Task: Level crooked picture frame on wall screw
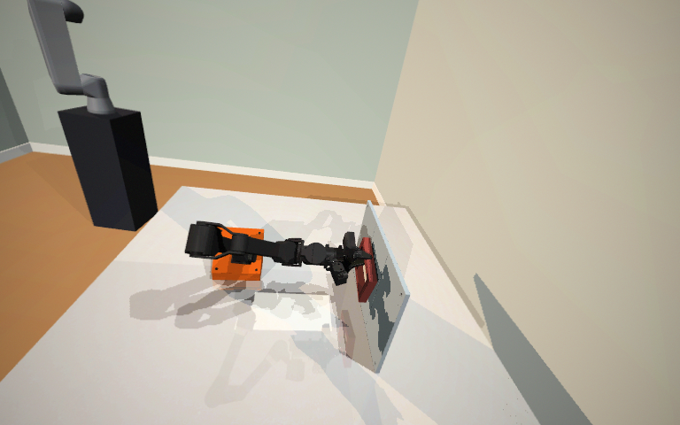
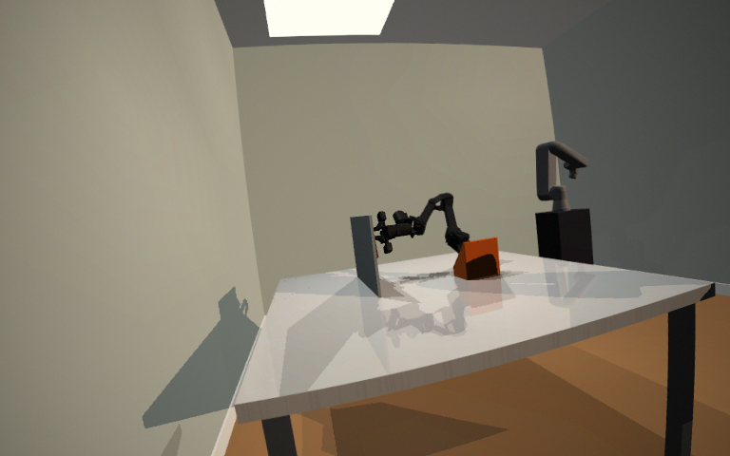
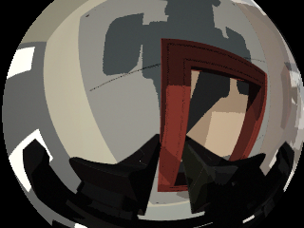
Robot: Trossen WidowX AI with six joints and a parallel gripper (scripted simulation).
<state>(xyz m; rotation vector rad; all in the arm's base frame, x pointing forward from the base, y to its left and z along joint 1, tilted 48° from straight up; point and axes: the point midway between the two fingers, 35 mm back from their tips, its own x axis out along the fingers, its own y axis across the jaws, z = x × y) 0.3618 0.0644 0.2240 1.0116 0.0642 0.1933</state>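
Observation:
A dark red picture frame (image 1: pixel 367 270) (image 3: pixel 174 114) hangs on a small grey wall panel (image 1: pixel 388 295) (image 2: pixel 361 253) (image 3: pixel 76 108) that stands upright on the table. In the wrist view the frame looks tilted against the panel, and its picture is tan and dark. My gripper (image 1: pixel 365 256) (image 2: pixel 377 237) (image 3: pixel 170 139) reaches level from the arm to the panel. It is shut on the frame's left bar, one finger on each side of it. The screw and the metal strip are hidden behind the frame.
The arm stands on an orange base (image 1: pixel 238 255) (image 2: pixel 476 257) on the white table (image 1: pixel 150 351) (image 2: pixel 484 332). A second grey arm on a black pedestal (image 1: pixel 112 165) (image 2: pixel 562 234) stands beyond the table. The room wall (image 1: pixel 552 150) is close behind the panel.

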